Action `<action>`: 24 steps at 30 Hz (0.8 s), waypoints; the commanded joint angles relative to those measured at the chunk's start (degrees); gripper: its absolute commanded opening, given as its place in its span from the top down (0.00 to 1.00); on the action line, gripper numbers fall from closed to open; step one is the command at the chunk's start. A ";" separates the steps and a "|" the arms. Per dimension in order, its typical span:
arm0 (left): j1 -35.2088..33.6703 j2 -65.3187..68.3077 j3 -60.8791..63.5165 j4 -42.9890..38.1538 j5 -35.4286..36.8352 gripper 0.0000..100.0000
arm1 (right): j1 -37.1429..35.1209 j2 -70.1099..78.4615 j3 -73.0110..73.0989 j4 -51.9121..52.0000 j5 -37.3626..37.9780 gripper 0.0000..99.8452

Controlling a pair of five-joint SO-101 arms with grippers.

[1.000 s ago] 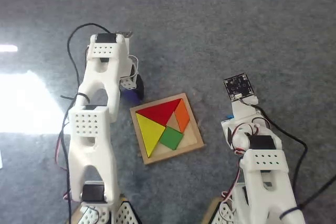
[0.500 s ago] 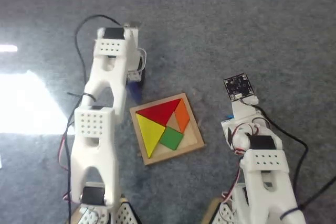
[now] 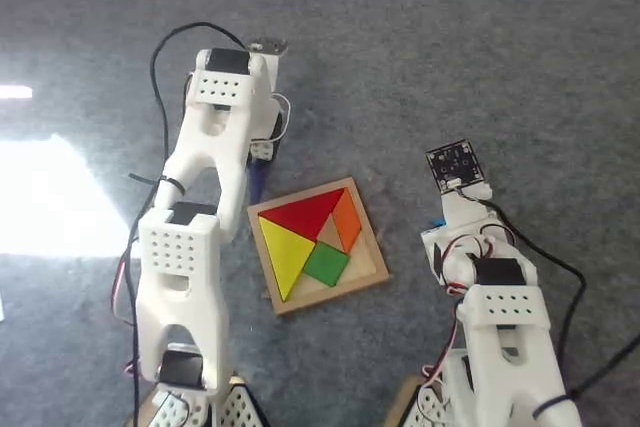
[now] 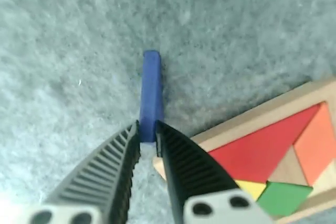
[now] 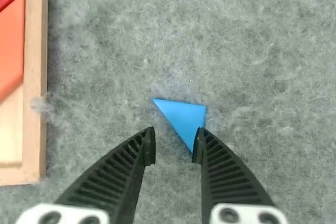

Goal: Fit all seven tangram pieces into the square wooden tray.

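Observation:
The square wooden tray (image 3: 372, 237) lies mid-table and holds a red triangle (image 3: 300, 213), an orange piece (image 3: 347, 219), a yellow triangle (image 3: 283, 252) and a green square (image 3: 326, 263). My left gripper (image 4: 148, 129) is shut on a dark blue piece (image 4: 151, 90), held edge-on just outside the tray's far-left rim (image 4: 252, 121). From above, that blue piece (image 3: 256, 179) shows under the left arm's wrist. My right gripper (image 5: 174, 142) is open and low over the carpet. A light blue triangle (image 5: 182, 117) lies between its fingertips, with one tip at the triangle's corner.
Grey carpet covers the table. The tray's side rim (image 5: 38, 77) lies a short way from the right gripper. Bare wood (image 3: 350, 282) shows along the tray's near-right part. Open carpet lies at the back and far right.
The left gripper has closed on the dark blue piece by the tray's far-left corner. The right arm has not moved.

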 commanded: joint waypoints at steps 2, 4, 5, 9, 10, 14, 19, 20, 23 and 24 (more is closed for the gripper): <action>-0.18 0.88 1.45 0.44 -1.14 0.99 | -0.22 -1.71 -0.35 -0.66 0.70 0.86; -0.35 2.64 1.54 0.26 -1.14 0.99 | -0.22 -1.71 -0.35 -0.66 0.70 0.86; -0.35 3.52 1.54 0.26 -1.32 0.99 | -0.22 -1.71 -0.35 -0.66 0.70 0.86; -0.44 6.59 1.45 -0.35 -1.41 0.98 | -0.22 -1.71 -0.35 -0.66 0.70 0.86; -0.44 7.21 1.45 -0.53 -1.41 0.98 | -0.22 -1.71 -0.35 -0.66 0.70 0.86; -0.35 8.00 1.36 -0.35 -1.41 0.95 | -0.22 -1.71 -0.35 -0.66 0.70 0.86; 0.35 8.53 1.45 -0.35 -1.49 0.94 | -0.22 -1.71 -0.35 -0.66 0.70 0.86; 0.62 8.53 1.45 -0.26 -1.58 0.94 | -0.22 -1.71 -0.35 -0.66 0.70 0.86; 1.85 8.53 1.45 -0.18 -1.58 0.94 | -0.22 -1.71 -0.35 -0.66 0.70 0.86; 2.37 8.44 1.45 -0.18 -1.58 0.94 | -0.22 -1.71 -0.35 -0.66 0.70 0.86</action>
